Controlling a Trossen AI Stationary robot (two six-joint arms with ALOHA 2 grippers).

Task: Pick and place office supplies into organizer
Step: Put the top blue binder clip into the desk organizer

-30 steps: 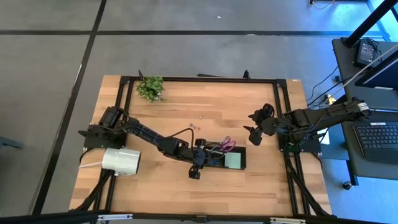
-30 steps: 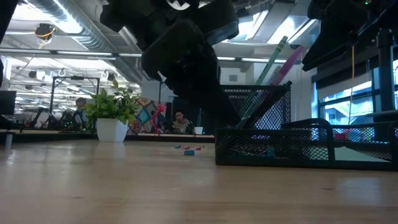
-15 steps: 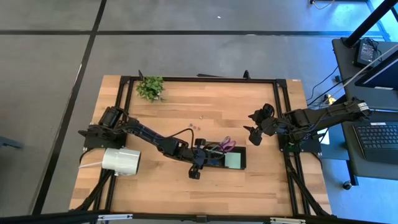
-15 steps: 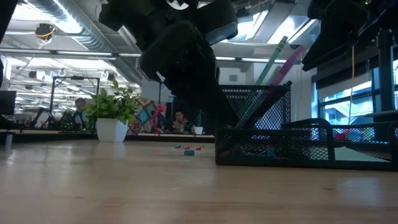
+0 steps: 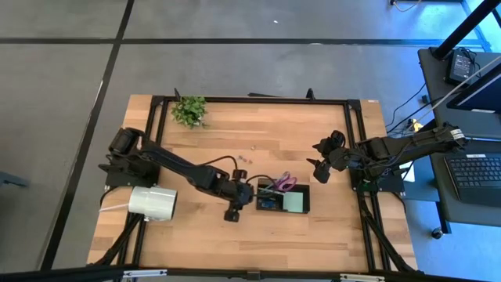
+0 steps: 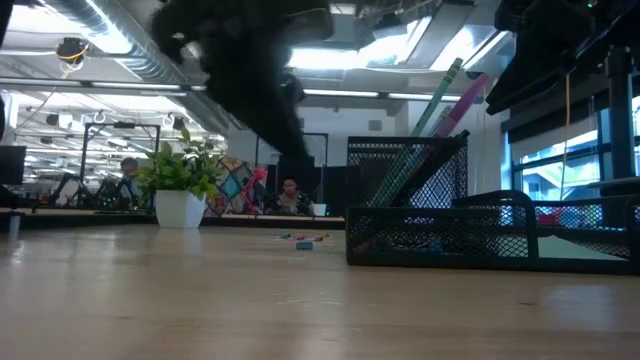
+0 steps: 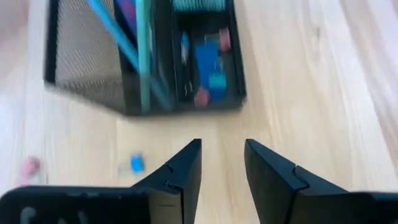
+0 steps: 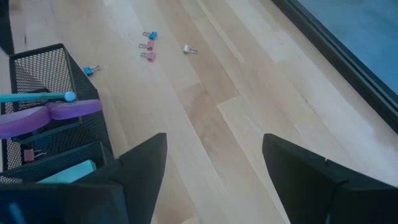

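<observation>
Change: since a second ago the left gripper (image 5: pixel 232 211) has pulled back from over the organizer (image 5: pixel 283 199) to the surface (image 5: pixel 313 141) beside its end.
High view: organizer lies near the surface's middle, a little toward the front, purple-handled scissors (image 5: pixel 283 183) standing in it, sticky-note pad (image 5: pixel 294 202) in one compartment; right gripper (image 5: pixel 318 160) hangs well apart from it.
Low view: organizer (image 6: pixel 480 235) sits right of centre; loose clips (image 6: pixel 303 240) lie behind.
Left wrist view: fingers (image 7: pixel 186 174) parted, nothing between them.
Right wrist view: fingers (image 8: pixel 146 168) spread wide, empty.
</observation>
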